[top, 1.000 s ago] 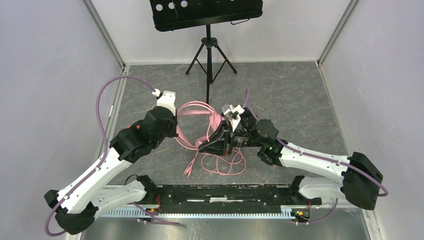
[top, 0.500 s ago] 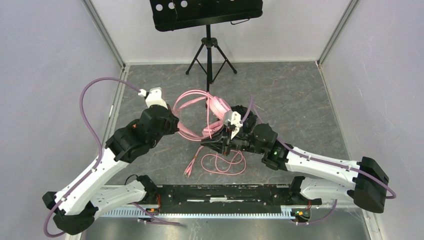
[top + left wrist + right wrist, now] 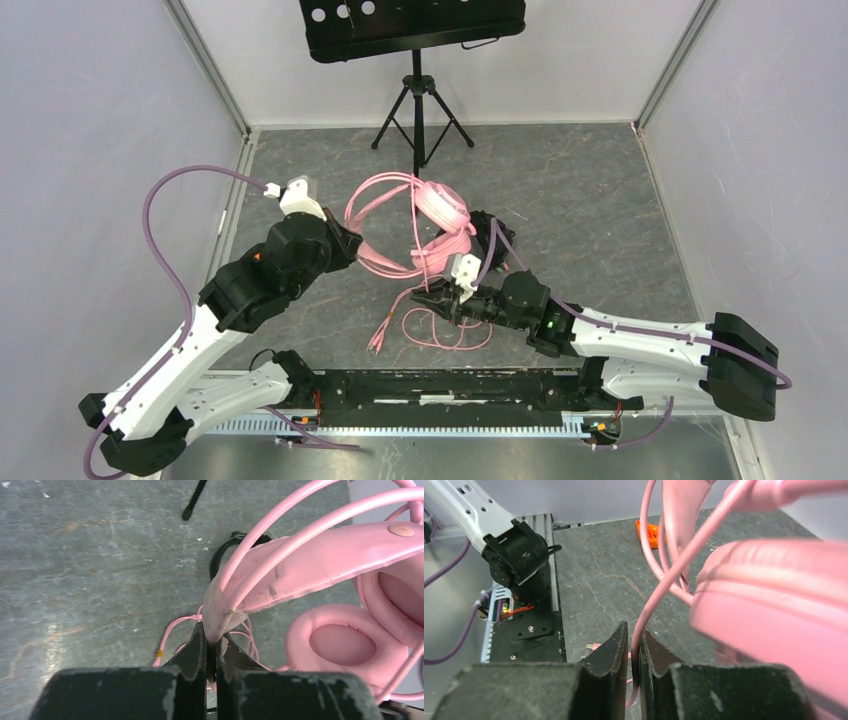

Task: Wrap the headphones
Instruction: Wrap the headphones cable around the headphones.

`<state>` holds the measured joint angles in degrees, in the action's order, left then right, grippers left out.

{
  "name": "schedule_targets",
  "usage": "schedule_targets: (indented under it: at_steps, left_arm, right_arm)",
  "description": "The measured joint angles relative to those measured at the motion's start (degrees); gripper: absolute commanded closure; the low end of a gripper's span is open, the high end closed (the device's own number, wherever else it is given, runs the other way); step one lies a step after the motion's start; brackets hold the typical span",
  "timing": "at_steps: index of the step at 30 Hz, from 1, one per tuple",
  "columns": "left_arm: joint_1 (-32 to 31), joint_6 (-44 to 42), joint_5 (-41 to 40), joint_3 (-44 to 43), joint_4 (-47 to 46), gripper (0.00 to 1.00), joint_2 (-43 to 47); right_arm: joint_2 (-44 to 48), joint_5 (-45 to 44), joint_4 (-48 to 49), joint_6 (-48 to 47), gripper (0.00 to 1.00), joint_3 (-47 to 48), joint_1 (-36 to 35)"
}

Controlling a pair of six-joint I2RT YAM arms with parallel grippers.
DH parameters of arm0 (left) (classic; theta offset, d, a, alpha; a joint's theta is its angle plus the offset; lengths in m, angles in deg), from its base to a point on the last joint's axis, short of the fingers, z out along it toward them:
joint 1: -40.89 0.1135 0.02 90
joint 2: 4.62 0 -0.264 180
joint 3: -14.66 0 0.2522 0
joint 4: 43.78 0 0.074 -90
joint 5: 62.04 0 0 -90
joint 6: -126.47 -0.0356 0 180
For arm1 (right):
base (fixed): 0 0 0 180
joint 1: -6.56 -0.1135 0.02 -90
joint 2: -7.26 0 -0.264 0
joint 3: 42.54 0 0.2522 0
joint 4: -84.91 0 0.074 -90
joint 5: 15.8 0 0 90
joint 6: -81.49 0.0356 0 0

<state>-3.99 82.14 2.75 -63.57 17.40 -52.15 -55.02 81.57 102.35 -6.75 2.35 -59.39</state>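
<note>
Left wrist view gives you the clearest read. Your left claw [image 3: 211, 642] is pressed together on the middle of the padded band of the pink headphones [image 3: 320, 555], pinching its soft, scuffed edge. Two thin hoops arc away up and to the right. The round cushioned cups hang beyond them, one showing its hollow. The pair looks lifted off the surface [image 3: 90, 570], a grey stone-patterned sheet, though I can't tell whether a cup touches it.

Your right claw [image 3: 634, 647] is closed on the pink cable [image 3: 659, 590], a thin, smooth, limp cord running up from between the fingers toward the cups. From above, the headphones sit just beyond the right claw, on the side away from the arm bases. The band's long axis runs roughly from the left claw across toward the right arm. The rest of the cable lies in loose loops on the surface on the near side of the right claw.

In my judgement the right arm is the winding one, since it is nearer the slack. The coming move depends on carrying cord around the band, across that long axis. A cord this smooth may slide through the fingers.

The black headphones [image 3: 222, 550] lie partly hidden behind the pink band. The music stand [image 3: 415, 60] stands well apart at the back.
</note>
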Motion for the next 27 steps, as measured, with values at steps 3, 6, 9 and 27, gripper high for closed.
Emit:
schedule_targets:
  at_steps: [3, 6, 9, 27]
  left_arm:
    - [0.09, 1.51, 1.75, -0.09, -1.31, 0.98, 0.07]
    - [0.09, 2.34, 2.93, -0.15, -1.95, 0.98, 0.07]
    - [0.09, 2.95, 3.41, -0.26, -2.14, 0.98, 0.09]
    - [0.13, 3.1, 4.72, -2.43, -2.45, 0.98, 0.11]
  right_arm:
    - [0.09, -1.07, 2.82, -2.4, 0.81, -2.08, -0.79]
    - [0.24, -2.12, 5.73, -4.83, 0.81, -4.26, -1.22]
    - [0.17, -3.19, 9.05, -6.93, 0.8, -5.92, -1.62]
    - [-14.88, -6.75, 33.2, -8.7, 0.68, -16.06, -3.06]
